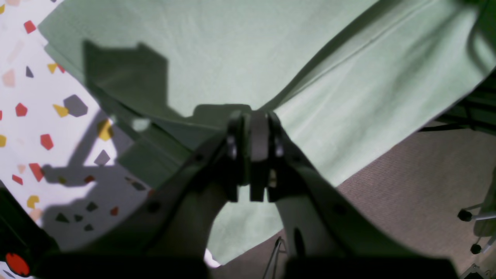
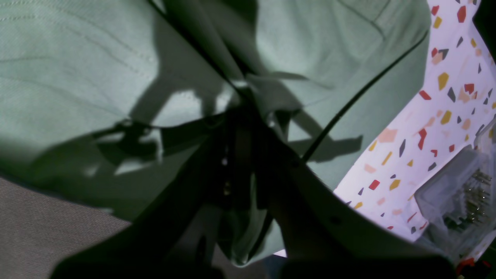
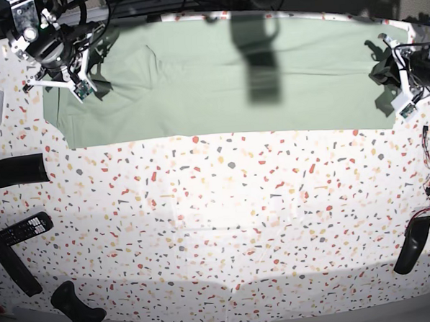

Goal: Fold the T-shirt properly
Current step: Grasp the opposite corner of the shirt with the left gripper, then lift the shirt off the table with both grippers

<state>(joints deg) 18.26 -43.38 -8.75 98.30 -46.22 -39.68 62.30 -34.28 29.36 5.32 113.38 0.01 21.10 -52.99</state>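
Spread wide along the far edge of the speckled bench [image 3: 218,226]: the T-shirt [image 3: 218,89], partly spilling over. Left tool [image 1: 254,116] pinched tight on cloth at one end, right tool [image 2: 242,102] clamped on a bunched fold at the other. Looks light, limp, sag-prone; best gripped at corners and seams.

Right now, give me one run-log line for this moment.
shirt: spread along far table edge | left gripper: shut on shirt | right gripper: shut on shirt | fold: not yet done
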